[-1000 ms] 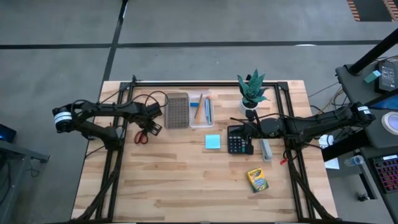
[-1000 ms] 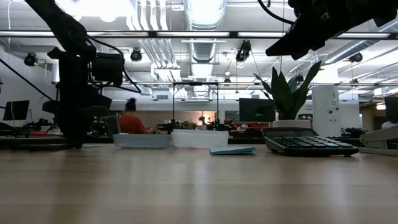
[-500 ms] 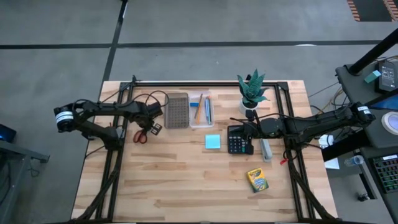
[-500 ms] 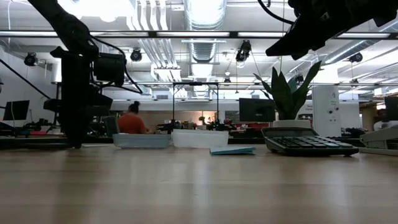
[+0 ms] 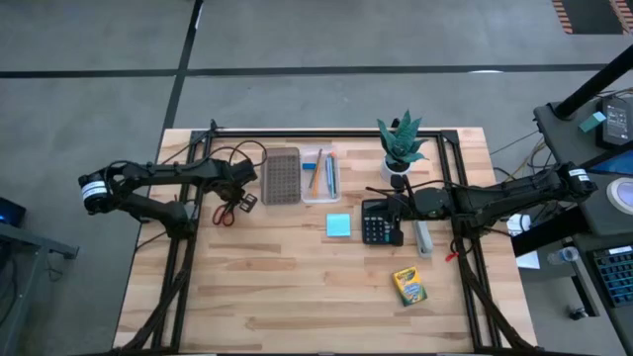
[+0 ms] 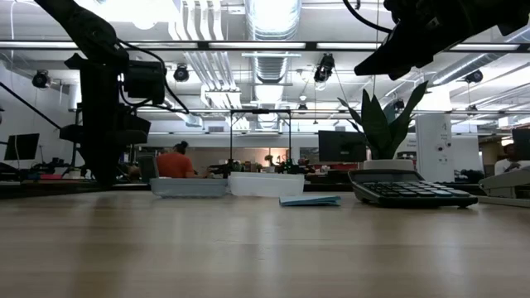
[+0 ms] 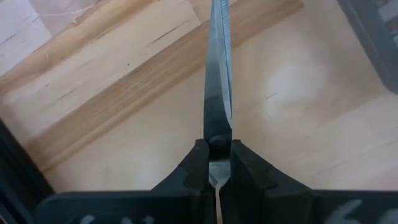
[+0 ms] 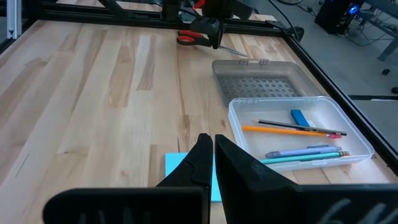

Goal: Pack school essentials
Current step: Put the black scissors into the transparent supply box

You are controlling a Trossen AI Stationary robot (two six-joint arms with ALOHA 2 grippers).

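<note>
The red-handled scissors point(image 5: 226, 215) lie near the table's left side, and my left gripper point(image 5: 242, 197) is shut on them. A clear box point(image 5: 319, 174) at the far middle holds orange, green and grey pencils point(image 8: 292, 130) and a blue eraser point(image 8: 299, 117). Its grey lid point(image 5: 281, 175) lies beside it. The light-blue sticky pad point(image 5: 338, 225) and the yellow-green crayon box point(image 5: 409, 287) lie flat on the table. My right gripper point(image 5: 395, 206) hovers shut above the calculator point(image 5: 380, 223), touching nothing. My left gripper point(image 7: 216, 157) pinches the scissors at the pivot screw point(image 7: 216, 142), where the shut blades point(image 7: 217, 74) begin. The fingers lie along the blades, which point away past the fingertips toward the table's far side. The red handles point(image 8: 188, 38) stick out behind; whether they rest on the table, I cannot tell.
A potted plant point(image 5: 401, 144) stands at the far right beside the calculator. A grey stapler-like thing point(image 5: 423, 238) lies right of the calculator. The near half of the table point(image 5: 297, 307) is bare wood. A person in orange point(image 6: 175, 162) sits far off in the room.
My left gripper, shut on the scissors, has risen a little off the table in the last half second. My right arm has kept still.
</note>
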